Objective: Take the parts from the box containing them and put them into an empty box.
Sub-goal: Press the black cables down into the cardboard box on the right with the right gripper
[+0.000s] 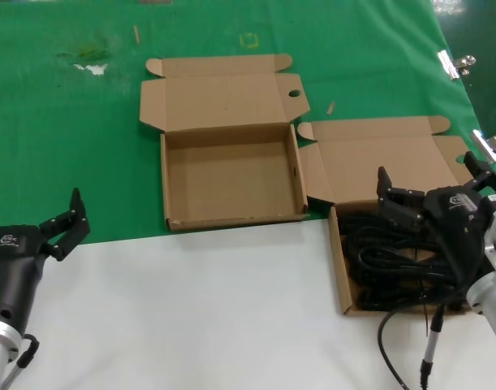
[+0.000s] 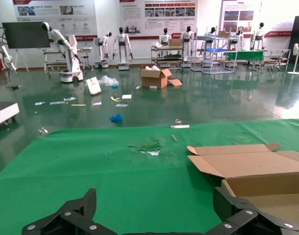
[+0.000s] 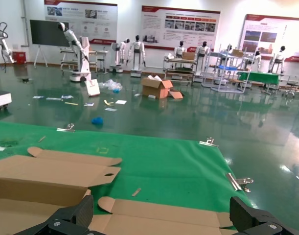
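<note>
Several black coiled cords, the parts (image 1: 376,258), lie in the open brown carton (image 1: 338,268) at the right, its lid (image 1: 377,154) folded back. My right gripper (image 1: 433,180) hovers just above those cords, open and holding nothing; its wrist view has that lid (image 3: 164,218) between the open fingers (image 3: 83,208). The empty box (image 1: 231,218) stands in the middle of the table, its lid flat behind it. My left gripper (image 1: 32,210) waits open at the near left over the cloth's edge, apart from both boxes. Past one of its fingers (image 2: 225,200) the left wrist view catches the empty box's wall (image 2: 266,183).
Green cloth (image 1: 69,122) covers the far half of the table and white tabletop (image 1: 191,309) the near half. Metal clips (image 1: 450,63) hold the cloth at the right edge. Small scraps (image 1: 331,106) lie near the lids. A black cable (image 1: 426,349) dangles from the right arm.
</note>
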